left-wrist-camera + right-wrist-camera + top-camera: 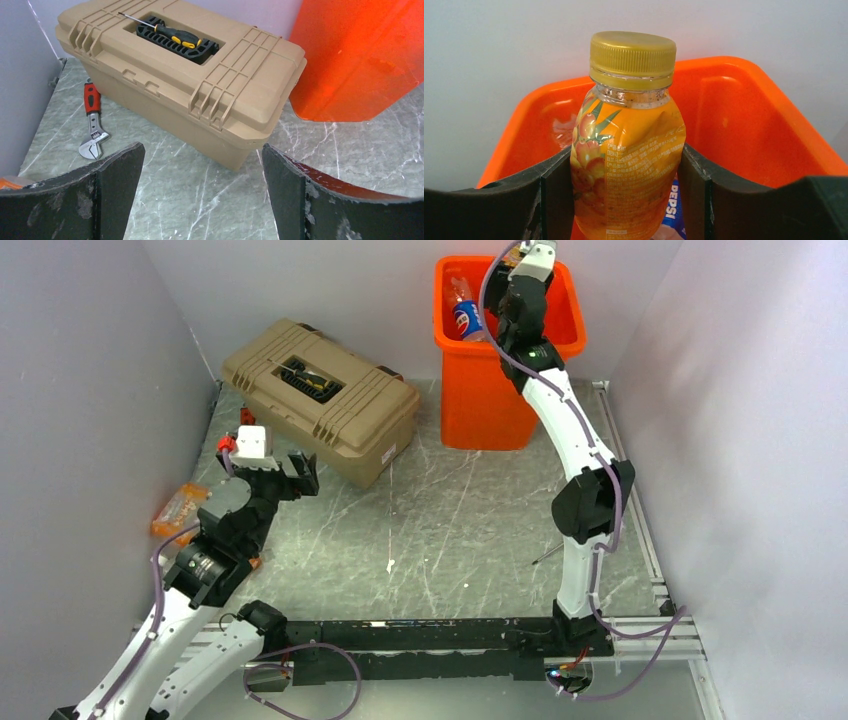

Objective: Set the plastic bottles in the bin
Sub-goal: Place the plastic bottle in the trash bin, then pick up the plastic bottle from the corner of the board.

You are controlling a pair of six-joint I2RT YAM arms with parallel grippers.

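Bin (pixel 480 405) stands on the table (pixel 450 540) at the far wall, just right of the tan toolbox (pixel 320 400). The right arm reaches over the bin's rim. Its right gripper (pixel 626 170) pinches a yellow-capped bottle (pixel 629 150) by the body, upright, above the bin's opening. The left gripper (pixel 202 160) hovers near the table's left side, fingers spread wide and holding nothing, facing the toolbox. A Pepsi bottle (pixel 466 320) lies inside the bin, below the held one. An orange packet (pixel 180 510) lies on the table by the left wall, beside the left arm. A red-handled wrench (pixel 92 127) lies left of the toolbox, and a screwdriver (pixel 172 36) rests in the lid's recess.
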